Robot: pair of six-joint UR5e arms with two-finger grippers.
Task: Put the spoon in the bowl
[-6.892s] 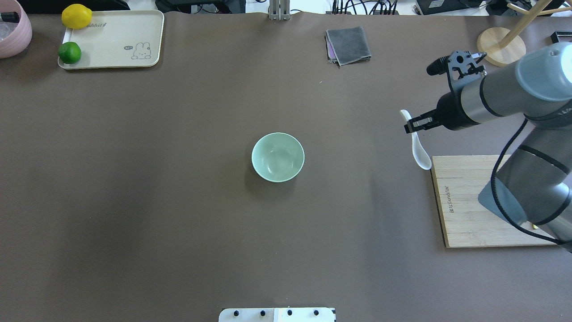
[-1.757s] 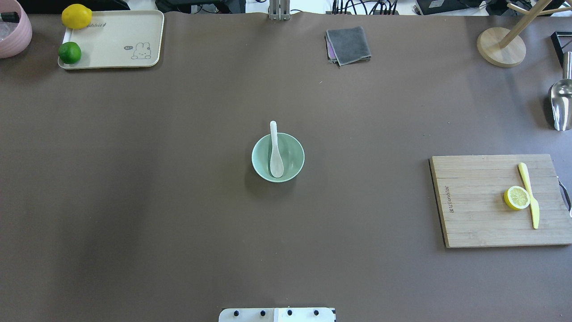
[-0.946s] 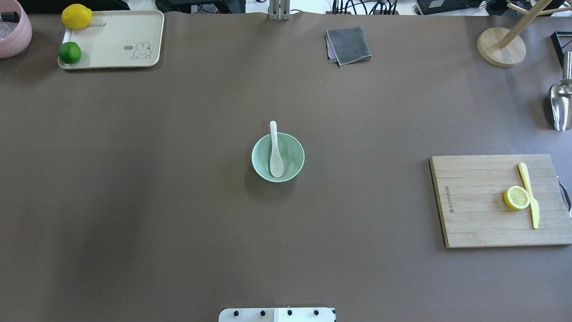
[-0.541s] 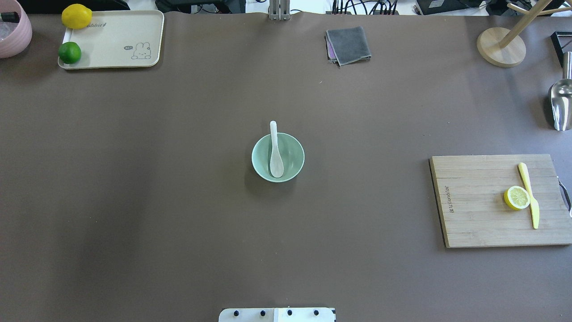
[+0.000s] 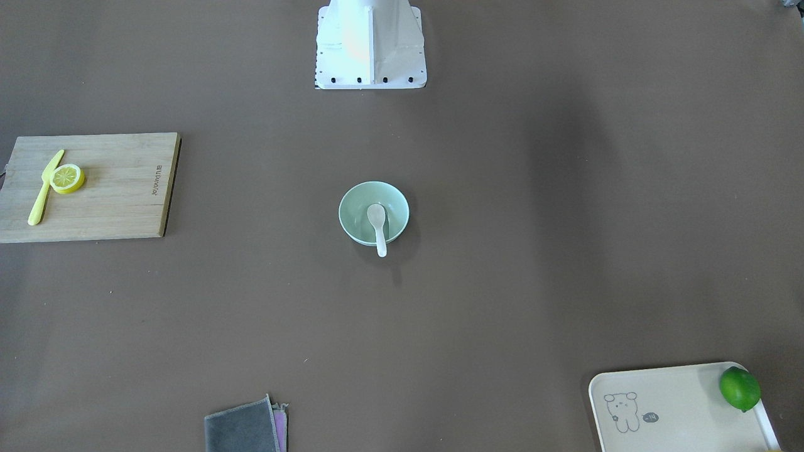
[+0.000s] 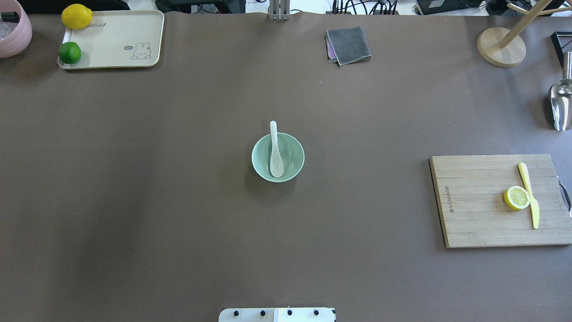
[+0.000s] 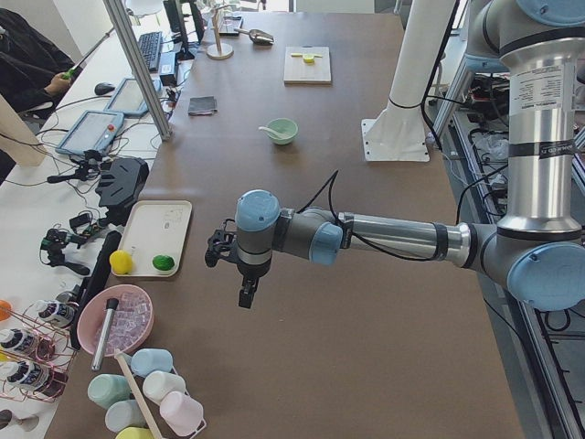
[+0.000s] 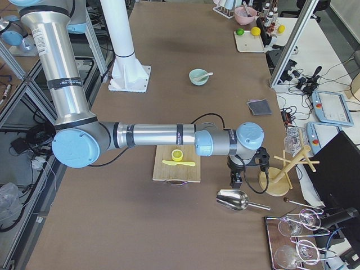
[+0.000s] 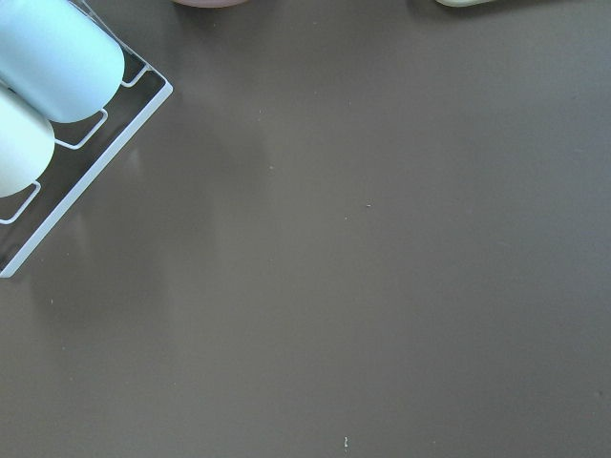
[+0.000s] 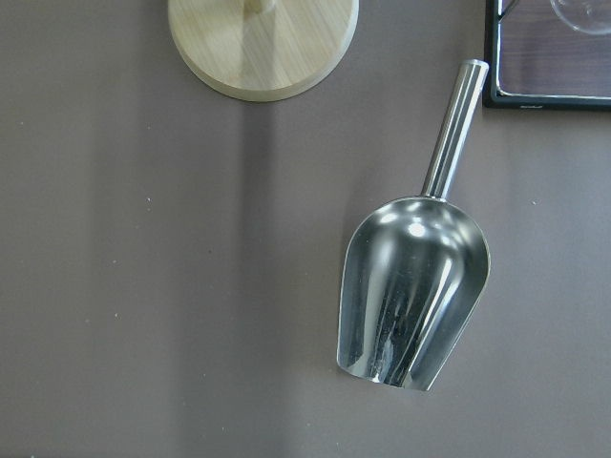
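Observation:
The white spoon (image 6: 275, 157) lies in the mint-green bowl (image 6: 296, 154) at the table's middle. Its scoop is inside and its handle sticks out over the far rim. Both also show in the front-facing view, spoon (image 5: 377, 223) in bowl (image 5: 355, 208). Neither gripper touches them. My left gripper (image 7: 246, 294) hangs far off at the table's left end, near the tray. My right gripper (image 8: 236, 181) hangs at the right end, over a metal scoop. Both show only in the side views, so I cannot tell whether they are open or shut.
A wooden cutting board (image 6: 473, 201) holds a lemon half (image 6: 517, 197) and a yellow knife (image 6: 529, 197). A cream tray (image 6: 116, 40) holds a lemon and a lime. A grey cloth (image 6: 348, 44), a metal scoop (image 10: 410, 296) and a wooden stand base (image 6: 500, 47) lie along the edges.
About seven seconds ago my right gripper held the spoon beside the cutting board. Now the spoon lies in the bowl and the arm is out of the overhead view. Nothing on the table moved in the last two seconds.

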